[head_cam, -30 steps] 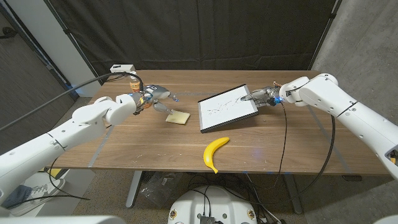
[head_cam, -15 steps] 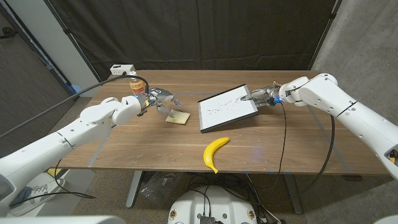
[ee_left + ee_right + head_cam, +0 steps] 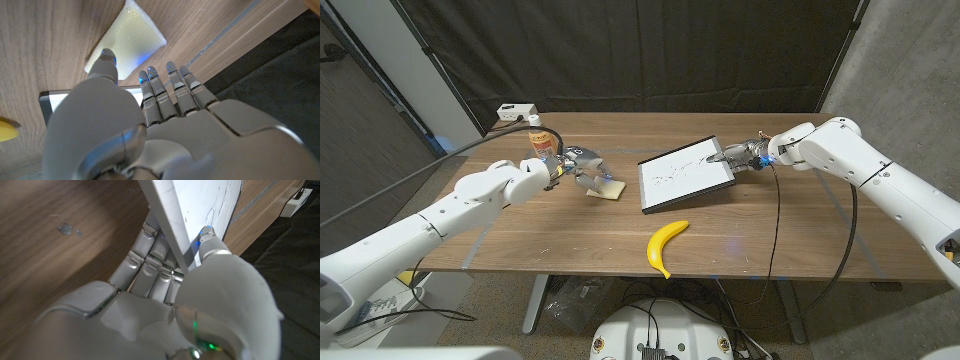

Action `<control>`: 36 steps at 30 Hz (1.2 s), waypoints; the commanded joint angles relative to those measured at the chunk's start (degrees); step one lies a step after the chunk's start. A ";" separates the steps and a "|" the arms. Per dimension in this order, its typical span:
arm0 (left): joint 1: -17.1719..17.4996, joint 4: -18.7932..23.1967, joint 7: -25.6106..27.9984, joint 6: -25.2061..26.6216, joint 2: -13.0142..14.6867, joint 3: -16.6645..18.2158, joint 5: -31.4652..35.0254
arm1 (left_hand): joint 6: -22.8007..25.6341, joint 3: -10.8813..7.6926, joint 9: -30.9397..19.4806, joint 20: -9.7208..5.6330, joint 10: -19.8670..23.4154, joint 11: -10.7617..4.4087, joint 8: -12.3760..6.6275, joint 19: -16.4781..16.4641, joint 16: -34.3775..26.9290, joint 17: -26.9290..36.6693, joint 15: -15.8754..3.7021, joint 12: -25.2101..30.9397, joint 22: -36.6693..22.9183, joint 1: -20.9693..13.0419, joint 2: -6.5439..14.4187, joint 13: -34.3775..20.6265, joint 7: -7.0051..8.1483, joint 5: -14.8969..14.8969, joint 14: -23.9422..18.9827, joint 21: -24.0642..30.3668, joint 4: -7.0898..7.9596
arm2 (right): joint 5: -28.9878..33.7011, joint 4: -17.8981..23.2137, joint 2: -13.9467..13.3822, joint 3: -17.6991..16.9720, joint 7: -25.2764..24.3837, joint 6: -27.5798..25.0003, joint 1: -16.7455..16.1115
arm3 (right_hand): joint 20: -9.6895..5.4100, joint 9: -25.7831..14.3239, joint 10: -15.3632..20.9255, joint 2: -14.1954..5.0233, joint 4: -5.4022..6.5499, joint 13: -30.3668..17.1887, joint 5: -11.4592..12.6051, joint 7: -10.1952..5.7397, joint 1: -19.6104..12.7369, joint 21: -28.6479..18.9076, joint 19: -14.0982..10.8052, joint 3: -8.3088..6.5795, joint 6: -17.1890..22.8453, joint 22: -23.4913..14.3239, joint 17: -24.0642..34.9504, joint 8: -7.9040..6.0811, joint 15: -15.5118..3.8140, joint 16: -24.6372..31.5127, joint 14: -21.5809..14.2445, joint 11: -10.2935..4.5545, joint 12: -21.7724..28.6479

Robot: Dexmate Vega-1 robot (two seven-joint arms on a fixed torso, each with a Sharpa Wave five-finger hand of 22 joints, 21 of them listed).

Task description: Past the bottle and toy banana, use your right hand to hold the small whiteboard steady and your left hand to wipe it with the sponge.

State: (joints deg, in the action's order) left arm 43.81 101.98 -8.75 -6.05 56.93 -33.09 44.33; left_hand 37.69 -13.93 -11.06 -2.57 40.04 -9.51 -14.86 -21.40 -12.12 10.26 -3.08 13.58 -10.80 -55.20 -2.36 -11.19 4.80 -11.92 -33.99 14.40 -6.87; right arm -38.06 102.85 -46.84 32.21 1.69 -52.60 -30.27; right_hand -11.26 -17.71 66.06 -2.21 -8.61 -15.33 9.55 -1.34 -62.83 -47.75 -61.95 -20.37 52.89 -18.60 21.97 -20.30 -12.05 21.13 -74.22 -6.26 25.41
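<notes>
From the head view, my left hand (image 3: 582, 166) has come down over the last second and now hovers, fingers spread, just above the sponge (image 3: 607, 188) on the desk (image 3: 520, 230), so the pickup looks next. Left wrist view: the sponge (image 3: 126, 44) lies beyond my fingertips (image 3: 143, 77), ungrasped. Right wrist view: my right hand (image 3: 175, 290) pinches the whiteboard's (image 3: 200, 205) far right edge.

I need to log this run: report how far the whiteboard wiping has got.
Done: right hand grips the small whiteboard's edge. In hand: left hand is over the sponge, not visibly gripping it. Left: wiping; the scribbles are untouched.
</notes>
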 commanded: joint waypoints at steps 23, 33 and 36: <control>-1.49 -3.88 0.32 0.42 -3.48 -4.11 1.46 | 6.45 -1.95 0.01 -2.41 5.54 -0.79 -1.04 -1.49 -0.45 0.12 -6.29 0.27 -0.12 -3.24 2.56 -0.10 -0.20 0.23 -4.37 0.32 -0.40 | -0.75 0.45 -0.71 0.17 0.13 -3.13 0.69 | -1.90 -0.46 -0.01 -4.36 0.24 -0.43 0.49 -0.41 -4.13 -0.83 0.48 0.05 0.17 0.15 0.56 0.36 -0.49 0.08 -0.29 -0.02 -0.09; -1.90 -4.75 2.29 0.26 -4.37 -4.80 1.69 | 12.49 -4.61 0.15 -3.41 11.32 -1.23 -1.76 -4.05 -0.50 -0.02 -8.08 0.23 -0.10 -7.91 5.47 -0.10 -0.18 0.46 -9.92 0.96 -1.21 | -0.95 0.72 -0.85 0.05 -0.09 -3.44 0.70 | -1.90 -0.54 0.07 -4.42 0.26 -0.60 0.52 -0.50 -4.12 -1.07 0.57 0.10 0.19 0.26 0.68 0.44 -0.48 0.10 -0.37 -0.15 -0.08; -1.76 -4.96 3.03 0.45 -4.62 -4.82 1.50 | 15.71 -5.13 0.19 -3.79 14.58 -1.43 -2.40 -5.27 -0.37 -0.09 -8.46 0.53 -0.10 -8.63 5.89 -0.12 -0.34 0.69 -12.23 1.33 -1.05 | -0.97 0.61 -0.83 0.07 -0.05 -3.30 0.67 | -1.90 -0.54 0.06 -4.42 0.27 -0.66 0.52 -0.46 -4.10 -1.15 0.59 0.13 0.19 0.29 0.71 0.49 -0.47 0.10 -0.38 -0.16 -0.08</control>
State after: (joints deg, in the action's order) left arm 42.26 98.05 -7.35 -5.55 53.30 -37.18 45.82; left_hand 50.55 -18.11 -10.79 -2.58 51.44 -10.47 -16.59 -25.51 -12.34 10.03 -4.65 13.70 -10.79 -62.47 2.93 -11.07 4.88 -11.42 -44.09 15.07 -8.13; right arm -38.85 103.36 -47.59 32.32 1.85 -55.52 -29.69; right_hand -10.95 -17.96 66.05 -2.21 -8.26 -15.86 9.62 -1.36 -62.83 -48.55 -61.65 -20.02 52.91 -18.34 22.23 -19.91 -12.20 21.04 -74.36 -6.25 25.41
